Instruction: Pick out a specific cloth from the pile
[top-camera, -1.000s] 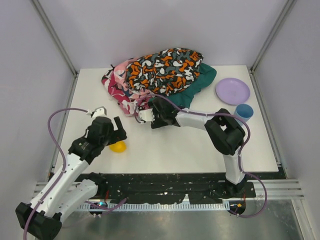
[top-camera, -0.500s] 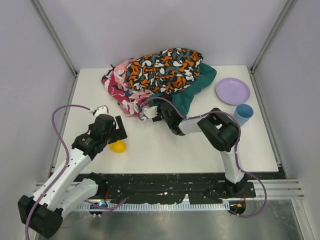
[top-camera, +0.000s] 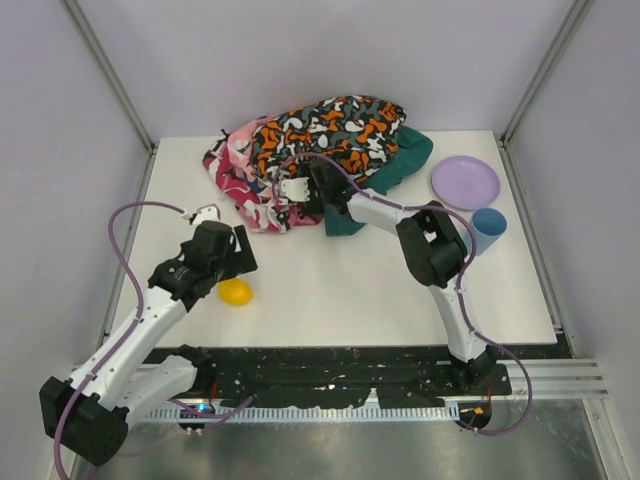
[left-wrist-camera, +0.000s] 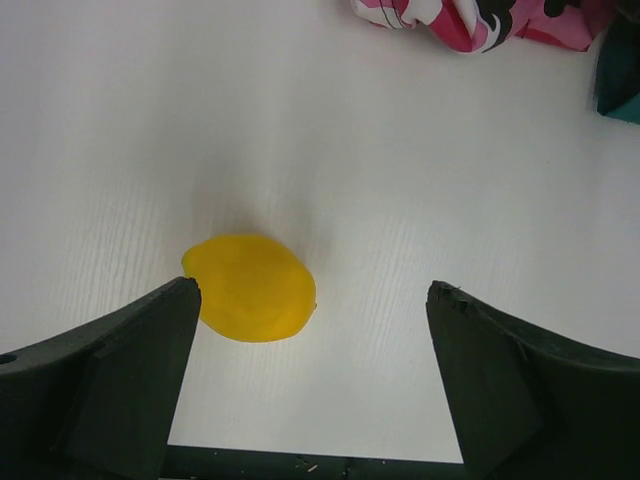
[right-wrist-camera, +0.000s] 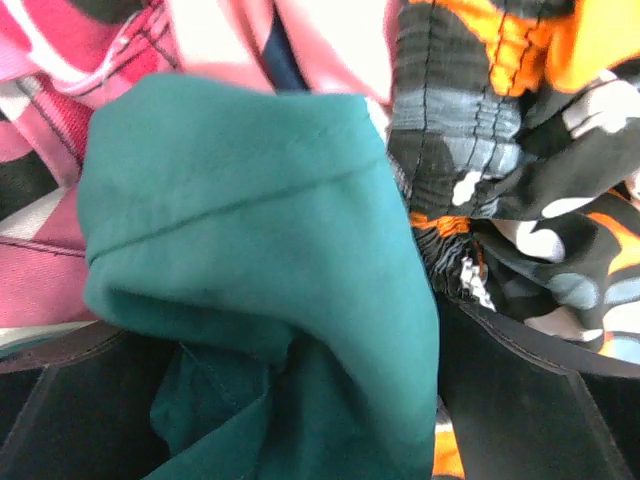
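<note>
White worktop (top-camera: 330, 290) carries everything, and both arms reach over it from its near edge. The pile (top-camera: 330, 135) is the biggest thing on it. Its near edge lies right against the right claw (top-camera: 298, 192), with most of its bulk beyond that claw. An orange, black and white patterned garment (top-camera: 335, 130) lies on top of the heap. A pink-and-red patterned cloth (top-camera: 235, 180) spreads to the left of the right claw, and a dark teal cloth (right-wrist-camera: 260, 250) runs out to its right.

The right claw is pushed into the pile's front edge. In the wrist view its dark fingers (right-wrist-camera: 540, 400) stand wide apart. A thick fold of the teal cloth bulges between them, with pink fabric on one side and the patterned garment on the other. The light sky-blue cloth cannot be made out in any view.

The left claw (left-wrist-camera: 312, 292) hangs over bare worktop, well apart from the pile and nearer the arm bases. Its jaws are spread wide and hold nothing.

A purple plate (top-camera: 465, 182) sits well to the right of the right claw. A blue cup (top-camera: 487, 225) stands just nearer than the plate, close beside that arm's elbow. A yellow lemon (left-wrist-camera: 250, 288) lies on the worktop just inside the left claw's left finger.
</note>
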